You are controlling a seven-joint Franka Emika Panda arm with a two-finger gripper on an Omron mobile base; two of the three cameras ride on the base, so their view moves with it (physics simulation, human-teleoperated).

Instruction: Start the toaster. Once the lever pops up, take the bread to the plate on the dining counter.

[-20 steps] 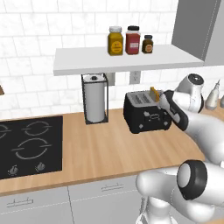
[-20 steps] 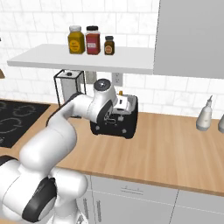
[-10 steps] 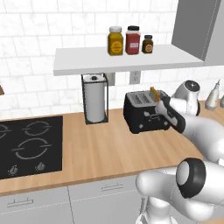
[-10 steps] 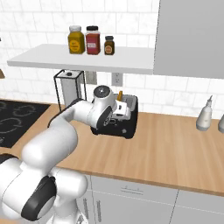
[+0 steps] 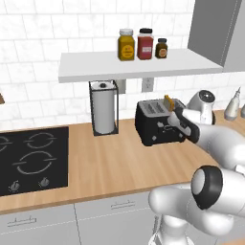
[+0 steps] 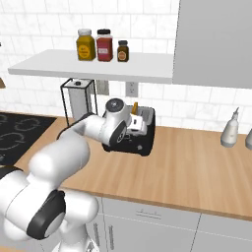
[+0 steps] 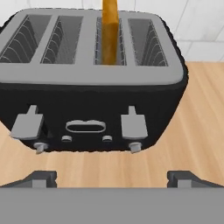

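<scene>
So the toaster (image 7: 94, 78) is sitting on the wood counter (image 5: 110, 167) against the tiled wall, under the white shelf (image 5: 139, 64), and I'm looking at its control face pretty much straight on in the hand view. It's got four slots on top, and the bread (image 7: 110, 33) is standing upright in the third slot from the left, poking out above the grey top. Two grey levers are showing on the front, the left one (image 7: 27, 124) and the right one (image 7: 133, 124), with a small panel and knobs between them.

My gripper (image 7: 111, 178) is hanging just in front of that face with the jaws spread wide, and it's gripping nothing; both fingertips (image 7: 41, 178) are sitting low, apart from the toaster. From the right base view the hand is right up at the toaster's front.

Further out, a paper towel roll (image 5: 104, 114) is standing in its black holder just left of the toaster, the black cooktop (image 5: 31, 160) is lying beyond that, and three jars (image 5: 142, 44) are lining the shelf above.
</scene>
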